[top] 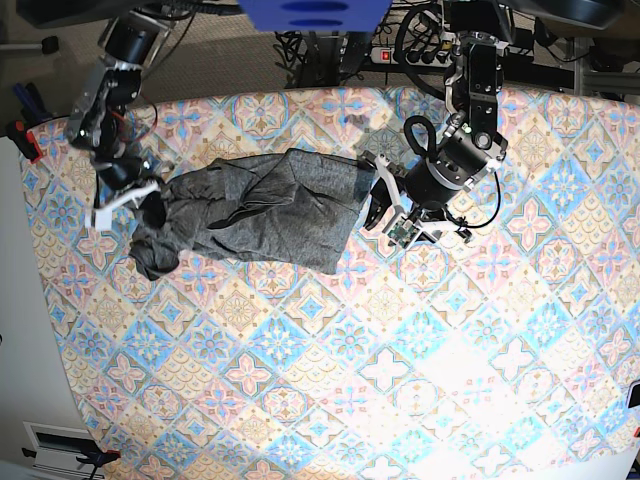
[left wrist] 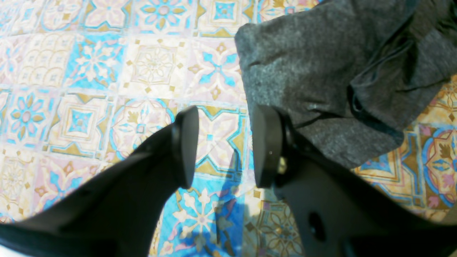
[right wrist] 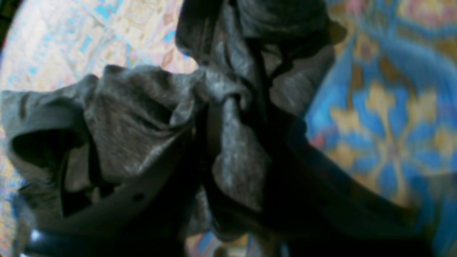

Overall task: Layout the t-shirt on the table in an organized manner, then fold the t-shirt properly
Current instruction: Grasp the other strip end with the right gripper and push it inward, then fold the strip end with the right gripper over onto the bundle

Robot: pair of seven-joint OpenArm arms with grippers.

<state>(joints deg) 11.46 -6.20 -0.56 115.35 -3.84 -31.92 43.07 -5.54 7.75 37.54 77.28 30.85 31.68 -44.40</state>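
On the far-left part of the wide table [top: 330,400] with its pastel blue, pink and cream tile-patterned cloth lies the dark heather-grey soft knit t-shirt [top: 250,215], crumpled, stretched roughly sideways between the two arms.

Right end effector [right wrist: 228,117]: jaws pinched narrow on a gathered fold of the grey knit. Wrist view is blurry, so which part of the shirt it holds (sleeve, hem, collar) can't be told; looks like a bunched edge. In the base view this end sits at the shirt's left, with a lump of fabric drooping below it.

Left end effector [left wrist: 225,146]: jaws partly apart, nothing between them, only patterned cloth showing in the gap. One finger is just beside the shirt's near edge, apparently not gripping it.

Step in hand, judged: laying out. One end gripped, other end not yet taken.

To do it well:
- left arm should shift toward the grey edge beside it and pinch a single layer at a corner, not a wad
- grab low, near the table, so the cloth under it isn't caught
- then draw both arms apart evenly, keeping the shirt low so it spreads flat rather than twisting
- watch the bunched lump at the right arm's end; it may need a re-grip to unroll.
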